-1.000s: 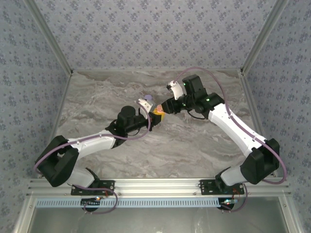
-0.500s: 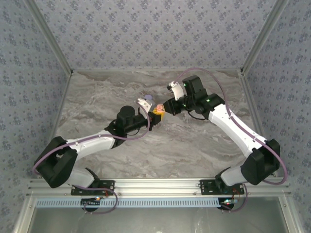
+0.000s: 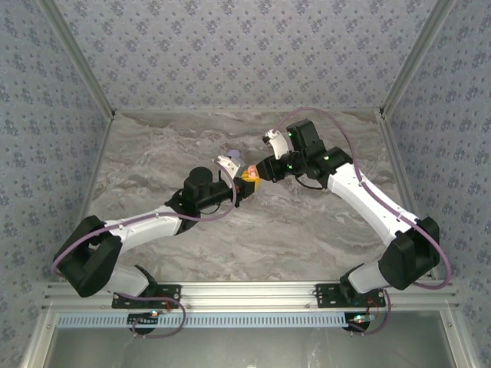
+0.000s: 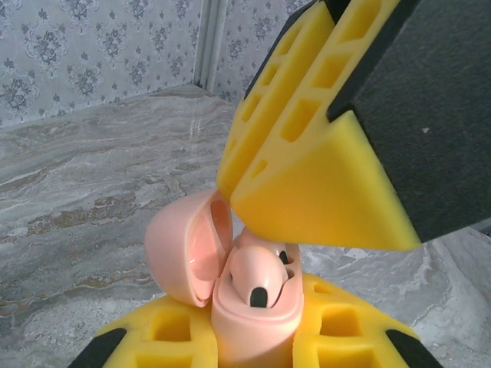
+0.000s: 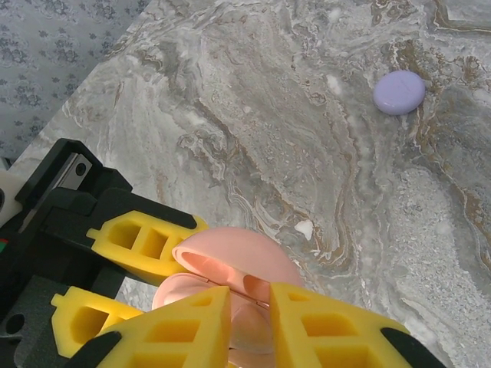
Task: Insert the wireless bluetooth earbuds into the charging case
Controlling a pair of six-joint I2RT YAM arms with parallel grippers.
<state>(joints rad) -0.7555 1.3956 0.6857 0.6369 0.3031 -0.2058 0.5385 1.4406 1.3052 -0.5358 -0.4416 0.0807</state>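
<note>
The left claw (image 4: 257,341) is clamped on a pink case (image 4: 253,318), whose body is pinched upright between the two yellow fingers. The case is held above the surface (image 3: 307,222), and its lid (image 4: 180,249) is swung open to the left in the left wrist view. One pink earbud (image 4: 257,276) is seated in the open body, a dark spot showing on its rounded top. Whether a second one lies beside it cannot be made out.

The right claw (image 4: 234,188) is brought in from the upper right of that view, its wedge tip set just above the open case and close to the lid's rim. In the right wrist view the right claw's (image 5: 249,307) fingers are drawn near each other with a slim gap between them - pink is seen through the gap, but whether anything is pinched there cannot be told.

From above, the left claw (image 3: 247,182) and right claw (image 3: 263,170) are met tip to tip over the middle of the marbled surface. Farther out, a lilac case (image 5: 399,92) is seen lying shut on the surface - well apart from both claws.
</note>
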